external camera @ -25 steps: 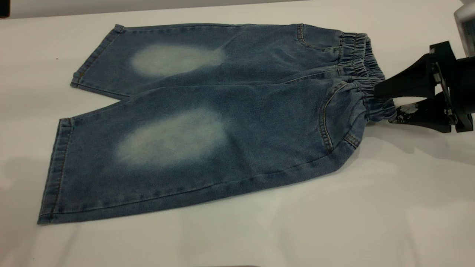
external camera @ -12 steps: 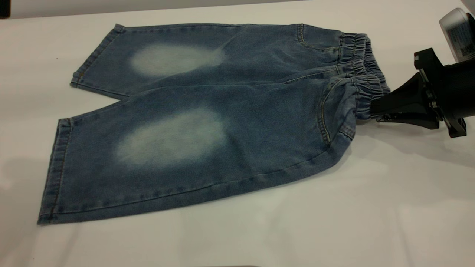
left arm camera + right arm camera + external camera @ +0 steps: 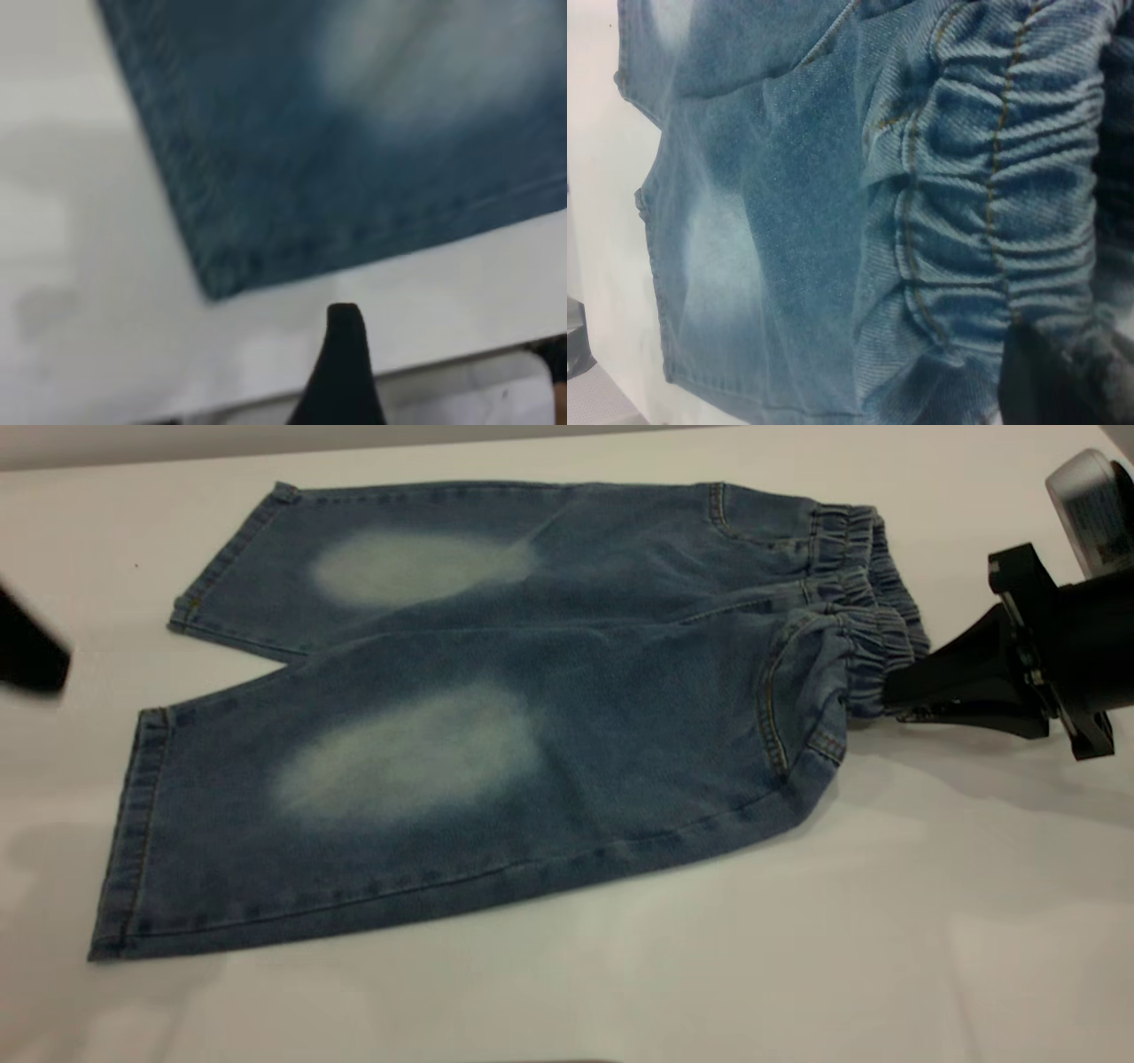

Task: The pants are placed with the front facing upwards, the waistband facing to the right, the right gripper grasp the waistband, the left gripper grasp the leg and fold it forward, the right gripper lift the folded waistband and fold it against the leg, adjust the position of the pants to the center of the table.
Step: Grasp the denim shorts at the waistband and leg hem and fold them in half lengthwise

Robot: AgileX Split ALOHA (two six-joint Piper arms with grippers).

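Note:
The blue denim pants [image 3: 496, 717] lie flat on the white table [image 3: 620, 974], faded patches up, legs to the left. The gathered waistband [image 3: 855, 584] is at the right. My right gripper [image 3: 890, 691] is shut on the waistband's near corner, which is bunched and slightly raised. The right wrist view shows the ruffled waistband [image 3: 992, 177] close up, with a black finger [image 3: 1045, 381] pressed onto it. My left gripper [image 3: 31, 660] shows as a dark blur at the left edge, apart from the pants. In the left wrist view it [image 3: 447, 341] is open, just off the near leg's hem corner [image 3: 213, 283].
A silver-grey part of the right arm [image 3: 1094, 505] stands at the far right. The table's front edge [image 3: 443, 372] runs close behind the left fingers. White tabletop lies in front of the pants and to their left.
The right gripper closed from open onto the waistband corner and pulled it slightly. The left gripper has come into view at the left edge.

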